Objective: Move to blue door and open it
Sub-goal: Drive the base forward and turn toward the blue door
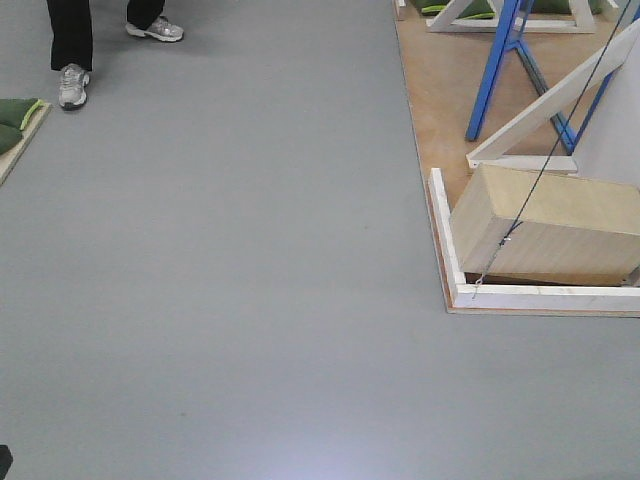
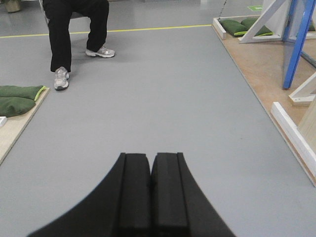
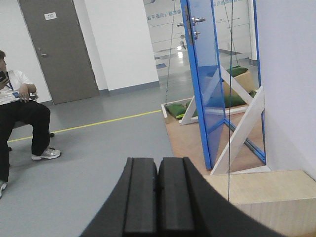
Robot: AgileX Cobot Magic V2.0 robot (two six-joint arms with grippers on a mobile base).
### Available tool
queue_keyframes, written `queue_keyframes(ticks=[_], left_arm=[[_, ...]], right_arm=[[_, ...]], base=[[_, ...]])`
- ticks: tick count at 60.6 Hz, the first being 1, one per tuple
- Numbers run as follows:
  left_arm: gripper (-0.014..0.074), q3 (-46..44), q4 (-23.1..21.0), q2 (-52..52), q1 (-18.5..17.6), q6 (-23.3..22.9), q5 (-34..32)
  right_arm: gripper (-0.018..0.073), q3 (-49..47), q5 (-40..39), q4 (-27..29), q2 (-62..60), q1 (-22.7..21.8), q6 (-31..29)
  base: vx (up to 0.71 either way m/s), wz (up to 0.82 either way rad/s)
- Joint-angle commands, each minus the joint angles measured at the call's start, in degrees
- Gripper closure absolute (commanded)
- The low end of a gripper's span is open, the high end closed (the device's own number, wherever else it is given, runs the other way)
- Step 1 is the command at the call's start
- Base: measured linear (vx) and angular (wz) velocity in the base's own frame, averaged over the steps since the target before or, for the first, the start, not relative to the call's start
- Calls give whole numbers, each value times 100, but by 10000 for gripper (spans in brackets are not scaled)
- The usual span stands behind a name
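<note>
The blue door [image 3: 203, 74] stands upright, upper right of centre in the right wrist view, its lever handle [image 3: 195, 20] high on the left edge. It lies ahead and right of the right gripper [image 3: 158, 165], well apart, and the right arm is judged nearer. The right gripper and the left gripper [image 2: 150, 159] both show jaws together, holding nothing. The placard [image 3: 49, 16] on the grey door [image 3: 54, 59] is illegible.

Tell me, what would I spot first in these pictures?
The shiny blue door jumps out, standing upright on the right of the right wrist view, with its silver handle up high. A person in black trousers sits at the left of that view. The left gripper and right gripper poke in, black, at the bottom of their wrist views, fingers pressed together.
</note>
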Motion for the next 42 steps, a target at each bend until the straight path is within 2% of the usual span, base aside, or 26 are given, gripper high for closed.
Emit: queue_keyframes(ticks=[1, 42], left_arm=[[526, -181, 9, -75, -10, -23, -467], [526, -181, 9, -75, -10, -23, -467]], right_arm=[[564, 41, -475, -12, -59, -4, 4], [564, 41, -475, -12, -59, -4, 4]], base=[[0, 0], [0, 0]])
